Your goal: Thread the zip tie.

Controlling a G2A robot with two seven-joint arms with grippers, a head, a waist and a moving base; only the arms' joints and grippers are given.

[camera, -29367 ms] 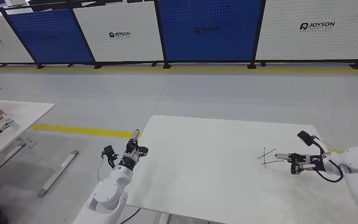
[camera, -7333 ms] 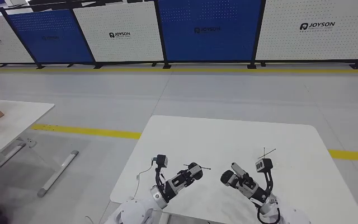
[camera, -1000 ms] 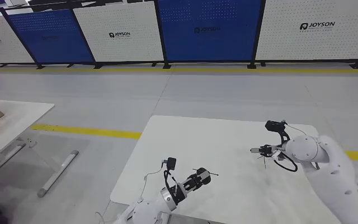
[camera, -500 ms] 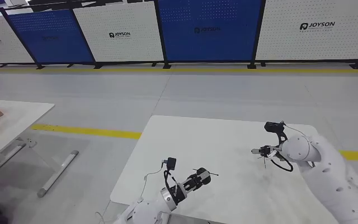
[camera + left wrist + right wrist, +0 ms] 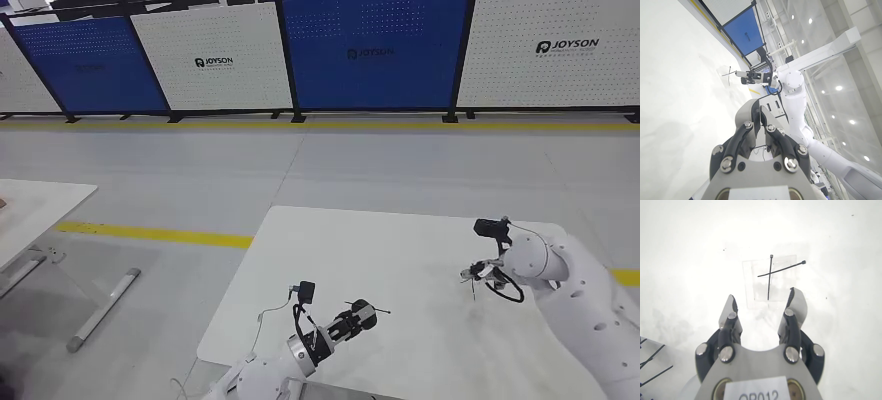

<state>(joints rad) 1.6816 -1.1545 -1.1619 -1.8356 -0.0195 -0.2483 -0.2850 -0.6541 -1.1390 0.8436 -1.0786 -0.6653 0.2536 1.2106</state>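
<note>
In the top view the right gripper (image 5: 468, 271), at the right of the frame, has tipped slightly lower toward the crossed zip ties (image 5: 770, 273). They lie on a clear sheet (image 5: 749, 285) on the table (image 5: 380, 250). Its jaws are spread wide. The left gripper (image 5: 366, 312), at lower centre, has moved in from the left and is clamped on a held zip tie (image 5: 760, 119).

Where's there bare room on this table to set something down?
The white table is bare across its middle, between the left tool and the right tool, and along its far edge. It is crowded beside the right tool, where two crossed black zip ties lie on a clear square sheet.
</note>
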